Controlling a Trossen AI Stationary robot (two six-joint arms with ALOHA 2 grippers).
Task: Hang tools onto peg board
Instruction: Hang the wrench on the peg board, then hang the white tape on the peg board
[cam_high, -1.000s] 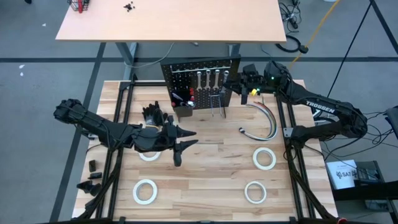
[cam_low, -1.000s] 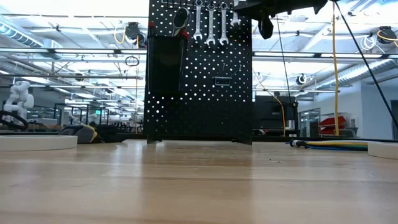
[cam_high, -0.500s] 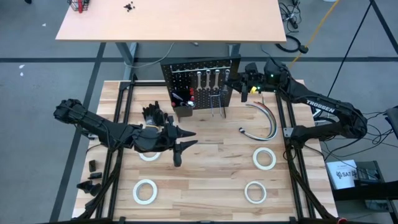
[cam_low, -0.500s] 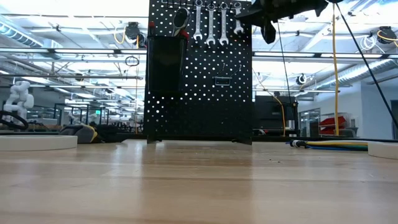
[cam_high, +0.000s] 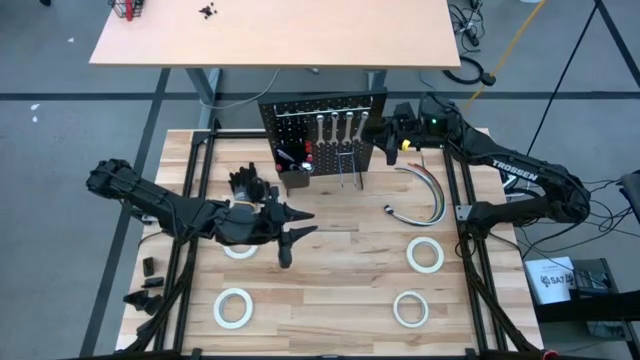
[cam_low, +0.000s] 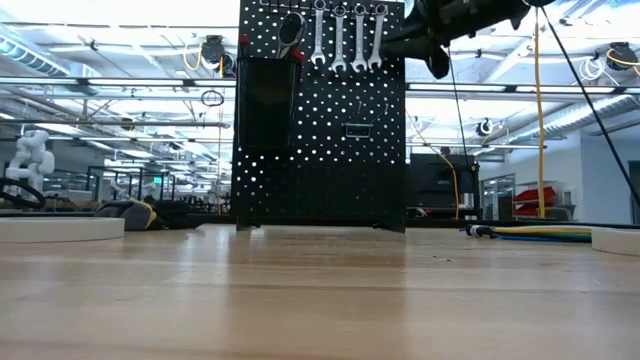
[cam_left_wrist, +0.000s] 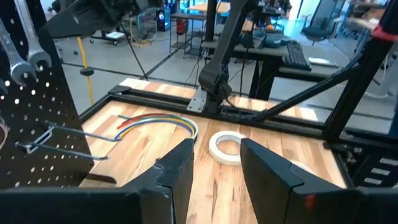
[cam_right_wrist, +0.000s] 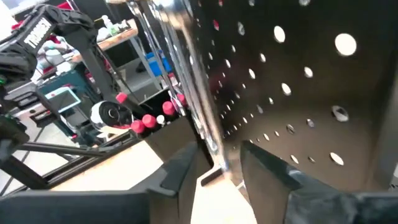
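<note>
The right gripper (cam_high: 378, 131) stood at the peg board's (cam_low: 320, 150) top corner, its fingers parted around the fourth wrench (cam_low: 377, 35), apparently just seated on its hook; the left gripper (cam_high: 290, 235) waited part-open and empty over the counter (cam_high: 350, 250), near a tape roll (cam_high: 240, 247).
</note>
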